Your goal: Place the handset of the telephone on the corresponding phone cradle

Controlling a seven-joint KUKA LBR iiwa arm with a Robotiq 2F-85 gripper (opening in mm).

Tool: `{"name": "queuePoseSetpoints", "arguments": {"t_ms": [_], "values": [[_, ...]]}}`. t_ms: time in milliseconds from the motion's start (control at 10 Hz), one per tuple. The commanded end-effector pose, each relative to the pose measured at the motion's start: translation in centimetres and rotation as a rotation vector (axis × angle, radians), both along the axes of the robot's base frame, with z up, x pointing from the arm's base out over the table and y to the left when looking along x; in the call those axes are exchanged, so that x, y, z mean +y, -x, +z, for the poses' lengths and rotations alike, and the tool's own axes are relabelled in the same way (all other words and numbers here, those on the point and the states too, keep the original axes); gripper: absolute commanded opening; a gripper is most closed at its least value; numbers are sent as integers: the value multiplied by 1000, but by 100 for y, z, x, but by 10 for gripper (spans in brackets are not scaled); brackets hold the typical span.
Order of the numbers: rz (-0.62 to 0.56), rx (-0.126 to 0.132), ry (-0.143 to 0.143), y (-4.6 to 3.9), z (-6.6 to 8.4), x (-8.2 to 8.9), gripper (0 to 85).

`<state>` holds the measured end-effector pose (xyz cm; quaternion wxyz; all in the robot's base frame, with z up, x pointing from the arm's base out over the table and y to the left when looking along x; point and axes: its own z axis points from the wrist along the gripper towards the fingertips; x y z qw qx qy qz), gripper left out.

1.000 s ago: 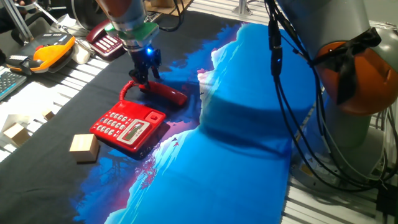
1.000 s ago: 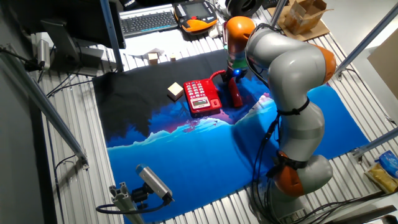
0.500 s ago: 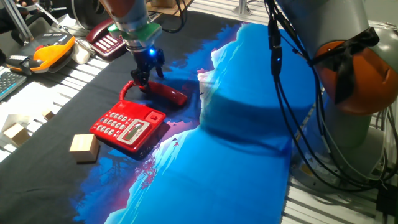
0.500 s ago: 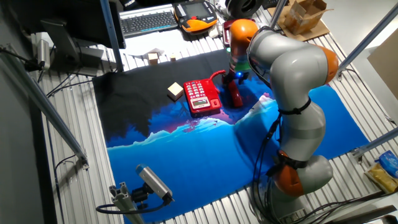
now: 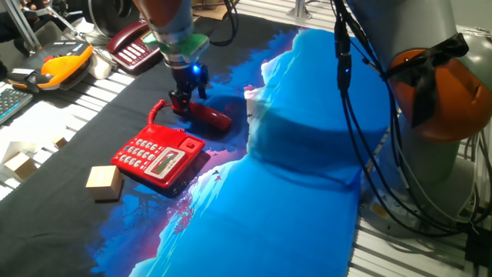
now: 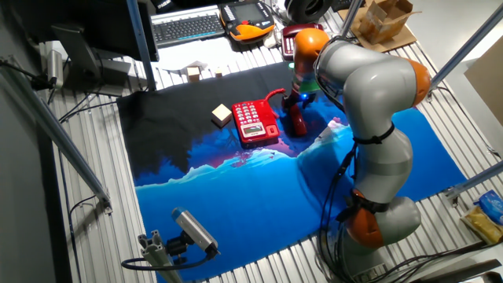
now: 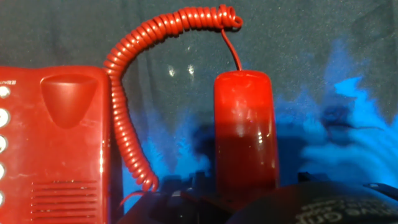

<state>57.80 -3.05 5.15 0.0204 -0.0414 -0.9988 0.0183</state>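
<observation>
red glossy plastic fills the hand view: the handset (image 7: 244, 134) is seen as an upright bar at centre frame, its long axis running top to bottom, the near end lost under the dark gripper body at the lower edge. the cord end points to the top of the frame, where the coiled cord (image 7: 134, 81) loops over to the left and drops beside the telephone (image 7: 53, 140). the handset lies off the phone, on the dark and blue cloth (image 7: 323, 74), just right of the telephone body, with the coil between the two.

in one fixed view the gripper (image 5: 184, 98) is set directly over the upper-left end of the handset (image 5: 206, 115), which runs from there toward the lower right of that frame. the telephone (image 5: 157, 158) sits below and left of it, close by but not touching. in the other fixed view the handset (image 6: 297, 119) shows just right of the telephone (image 6: 255, 123), the gripper (image 6: 299, 101) above it.

fingers: they are spread at the handset's end, not closed on it.

judged: the empty oval earpiece recess (image 7: 67, 93) at upper left of the hand view marks the cradle, so the handset is to be carried leftward, its axis already roughly parallel to the phone's side.

writing: tiny white print at the phone's upper left corner and faint lettering on the gripper body at lower right, neither legible. no brand readable.
</observation>
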Motion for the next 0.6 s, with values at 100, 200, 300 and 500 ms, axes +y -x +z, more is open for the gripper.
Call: {"name": "queuePoseSetpoints", "arguments": {"t_ms": [100, 200, 300, 500], "values": [[-6, -5, 0, 52, -29, 26, 680], [-8, -10, 1, 77, -50, 19, 680], [-2, -14, -1, 98, -73, -10, 680], [4, -15, 3, 107, -81, -31, 680]]}}
